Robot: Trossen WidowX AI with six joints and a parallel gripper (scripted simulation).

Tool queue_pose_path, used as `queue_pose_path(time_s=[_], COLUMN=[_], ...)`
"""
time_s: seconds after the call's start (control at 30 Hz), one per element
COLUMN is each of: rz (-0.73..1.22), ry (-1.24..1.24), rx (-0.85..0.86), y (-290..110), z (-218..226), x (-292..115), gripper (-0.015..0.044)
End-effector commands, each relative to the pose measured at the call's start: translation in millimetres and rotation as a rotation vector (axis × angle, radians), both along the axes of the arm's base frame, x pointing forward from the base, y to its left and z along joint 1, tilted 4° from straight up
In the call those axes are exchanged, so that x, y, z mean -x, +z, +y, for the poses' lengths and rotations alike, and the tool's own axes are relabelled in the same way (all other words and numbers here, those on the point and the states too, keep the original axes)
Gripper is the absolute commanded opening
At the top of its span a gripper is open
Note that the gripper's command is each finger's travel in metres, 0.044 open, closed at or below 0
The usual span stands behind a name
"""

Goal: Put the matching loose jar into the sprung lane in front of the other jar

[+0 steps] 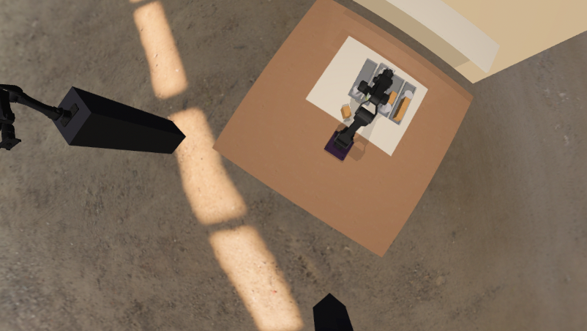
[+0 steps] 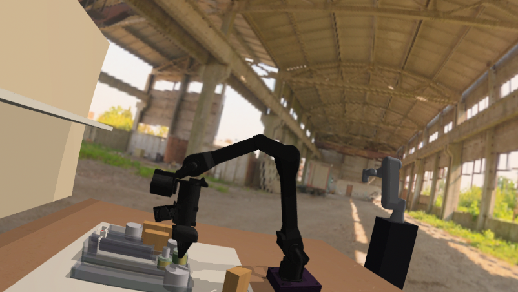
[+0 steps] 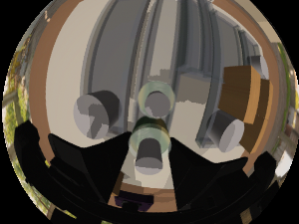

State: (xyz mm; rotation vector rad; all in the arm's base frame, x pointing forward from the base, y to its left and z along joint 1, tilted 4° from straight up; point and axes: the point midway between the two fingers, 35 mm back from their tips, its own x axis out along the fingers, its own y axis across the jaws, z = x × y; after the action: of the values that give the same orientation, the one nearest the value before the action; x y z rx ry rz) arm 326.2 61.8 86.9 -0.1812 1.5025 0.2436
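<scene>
Meanwhile gripper [image 2: 182, 250] clamped green jar [image 3: 149, 142] at lane [image 3: 177, 35] mouth, touching matching jar [image 3: 157, 100] ahead. Jar looked rigid, light, likely slippery; side grip below cap seemed best.

Derelict industrial hall: trussed roof [image 2: 362, 54], concrete columns [image 2: 203, 108], dirt floor [image 1: 102, 225]

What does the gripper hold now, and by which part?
The gripper is shut on the greenish jar, gripping its body from above, below the grey lid.
</scene>
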Motion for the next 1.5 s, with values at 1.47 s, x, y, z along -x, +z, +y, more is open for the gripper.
queue_pose_path(time_s=[1.47], rz=[-0.025], ry=[-0.006], rx=[-0.001], y=[-18], z=[1], x=[-6], gripper=[0.0000])
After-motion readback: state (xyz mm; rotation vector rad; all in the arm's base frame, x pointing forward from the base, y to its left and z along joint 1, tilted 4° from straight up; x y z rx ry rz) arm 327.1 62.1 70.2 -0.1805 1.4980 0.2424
